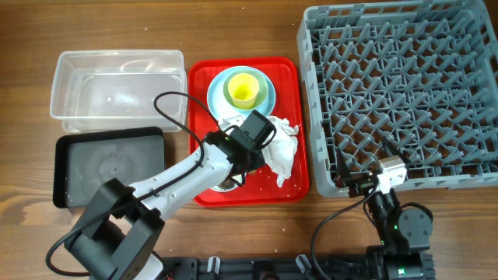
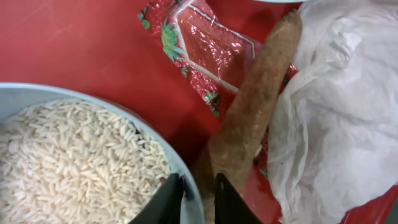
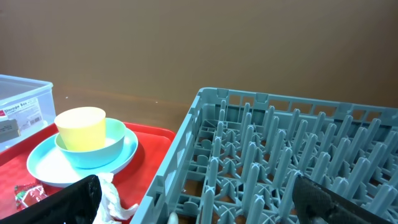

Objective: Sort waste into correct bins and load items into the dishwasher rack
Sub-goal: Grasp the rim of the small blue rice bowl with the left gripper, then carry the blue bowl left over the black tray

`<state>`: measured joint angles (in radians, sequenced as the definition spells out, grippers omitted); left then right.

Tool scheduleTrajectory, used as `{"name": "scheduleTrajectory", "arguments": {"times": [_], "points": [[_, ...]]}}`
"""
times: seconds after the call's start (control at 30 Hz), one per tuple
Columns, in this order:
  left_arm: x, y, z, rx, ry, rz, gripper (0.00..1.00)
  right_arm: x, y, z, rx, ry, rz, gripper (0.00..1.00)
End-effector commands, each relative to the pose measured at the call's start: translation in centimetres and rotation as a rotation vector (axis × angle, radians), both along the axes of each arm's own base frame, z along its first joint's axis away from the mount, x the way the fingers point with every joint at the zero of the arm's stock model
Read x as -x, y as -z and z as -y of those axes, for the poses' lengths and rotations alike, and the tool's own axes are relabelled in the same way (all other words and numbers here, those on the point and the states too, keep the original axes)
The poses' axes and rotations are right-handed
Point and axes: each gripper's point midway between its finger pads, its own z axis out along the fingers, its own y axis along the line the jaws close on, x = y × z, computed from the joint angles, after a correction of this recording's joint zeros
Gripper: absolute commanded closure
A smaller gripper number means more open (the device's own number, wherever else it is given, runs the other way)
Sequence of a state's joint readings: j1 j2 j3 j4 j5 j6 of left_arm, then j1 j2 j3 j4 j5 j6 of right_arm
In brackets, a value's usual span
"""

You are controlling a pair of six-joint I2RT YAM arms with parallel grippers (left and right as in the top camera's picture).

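In the left wrist view my left gripper (image 2: 193,202) is closed to a narrow gap over the rim of the smaller light blue bowl (image 2: 180,168), one finger inside and one outside. The bowl holds white rice grains. The brown stick (image 2: 249,118) lies right beside it on the red wrapper (image 2: 199,43), with the white napkin (image 2: 336,112) to the right. Overhead, this gripper (image 1: 232,175) is low over the red tray and hides the bowl. The blue plate (image 1: 214,93), green bowl (image 1: 268,92) and yellow cup (image 1: 242,89) are stacked. My right gripper (image 3: 199,205) is open and empty by the grey rack (image 1: 405,85).
The flat red tray (image 1: 292,70) sits between the bins and the rack. The clear tub (image 1: 117,85) is at the back left and the black tray (image 1: 109,167) is in front of it. The right arm (image 1: 385,175) rests at the rack's front edge.
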<state>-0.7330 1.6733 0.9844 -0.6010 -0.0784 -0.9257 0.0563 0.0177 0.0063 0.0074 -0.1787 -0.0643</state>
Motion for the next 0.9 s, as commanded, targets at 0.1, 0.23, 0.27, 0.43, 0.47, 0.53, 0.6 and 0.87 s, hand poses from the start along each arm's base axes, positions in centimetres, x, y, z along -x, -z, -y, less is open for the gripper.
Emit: {"name": "scheduleTrajectory", "arguments": {"times": [0.1,0.23,0.27,0.43,0.47,0.53,0.6,0.87], "points": [[0.1,0.6,-0.4,-0.024,-0.007,0.001,0.96,0.0,-0.1,-0.1,-0.012,-0.005,0.003,0.00],[-0.3,0.5,-0.9,-0.051,-0.010,0.024,0.96,0.0,-0.1,-0.1,-0.012,-0.005,0.003,0.00],[-0.4,0.4,-1.0,-0.059,-0.013,0.034,0.96,0.0,-0.1,-0.1,-0.012,-0.005,0.003,0.00],[-1.0,-0.9,-1.3,-0.042,-0.029,0.069,0.96,0.0,-0.1,-0.1,-0.012,-0.005,0.004,0.00],[-1.2,-1.3,-1.4,-0.034,-0.033,0.080,0.96,0.0,-0.1,-0.1,-0.012,-0.005,0.004,0.00],[-1.5,-2.3,-2.0,-0.023,-0.049,0.094,0.96,0.0,-0.1,-0.1,-0.012,-0.005,0.004,0.00],[-1.9,-3.3,-2.6,-0.023,-0.024,0.119,0.96,0.0,-0.1,-0.1,-0.012,-0.005,0.004,0.00],[-2.9,-8.5,-7.2,0.029,-0.092,0.197,0.96,0.0,-0.1,-0.1,-0.012,-0.005,0.004,0.00]]}}
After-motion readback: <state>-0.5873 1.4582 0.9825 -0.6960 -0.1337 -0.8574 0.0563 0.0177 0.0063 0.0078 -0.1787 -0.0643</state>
